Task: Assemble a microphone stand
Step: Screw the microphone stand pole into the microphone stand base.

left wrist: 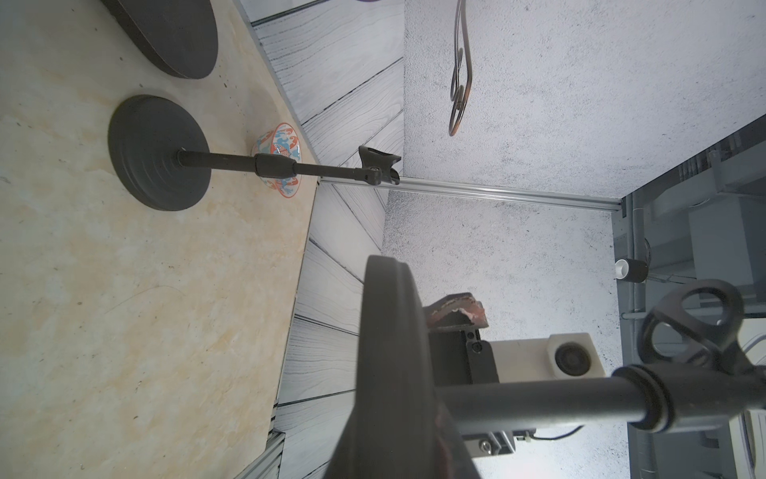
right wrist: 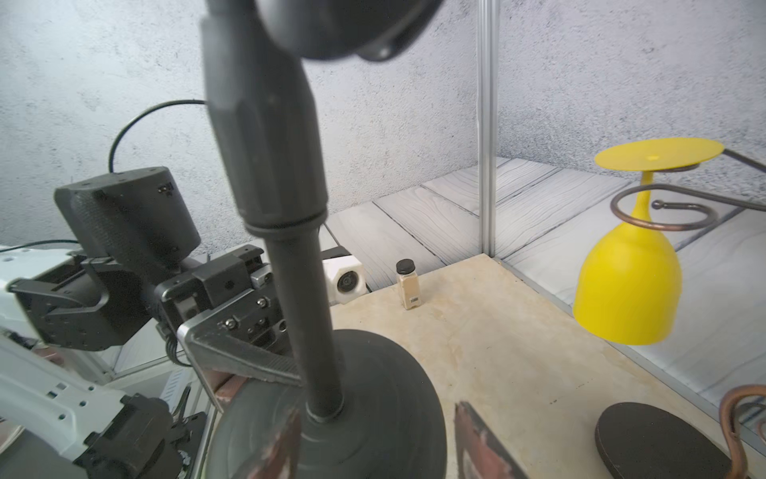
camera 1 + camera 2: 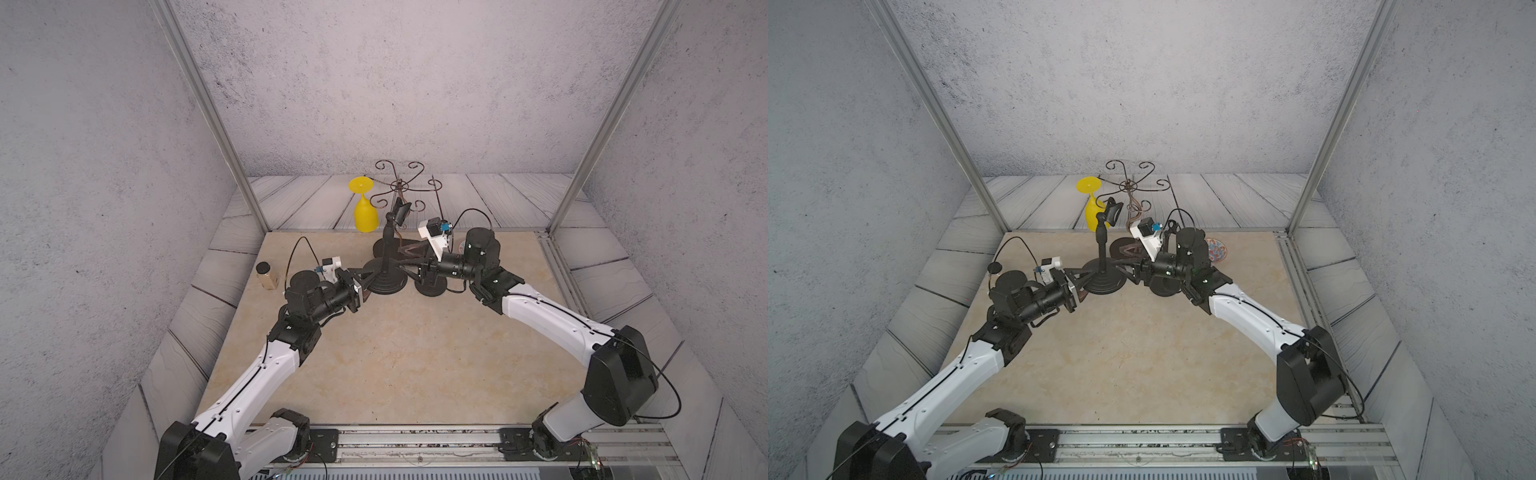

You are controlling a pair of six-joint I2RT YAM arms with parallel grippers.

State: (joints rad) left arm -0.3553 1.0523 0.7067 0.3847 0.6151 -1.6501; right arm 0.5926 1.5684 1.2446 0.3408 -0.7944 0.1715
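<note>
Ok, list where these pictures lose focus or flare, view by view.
Right wrist view: the stand pole close to the lens is soft, the spice jar beyond it crisp. Left wrist view: the near base rim is blurred, the far stand sharp. Both top views: even light, soft shadows, no glare on the table.

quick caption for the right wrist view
The pole standing in its round base, left gripper clamped on the rim, yellow glass hanging upside down.

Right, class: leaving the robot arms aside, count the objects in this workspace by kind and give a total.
Microphone stands: 2
Wire glass rack: 1
Yellow goblet: 1
Spice jar: 1
Patterned bowl: 1
Total: 6
</note>
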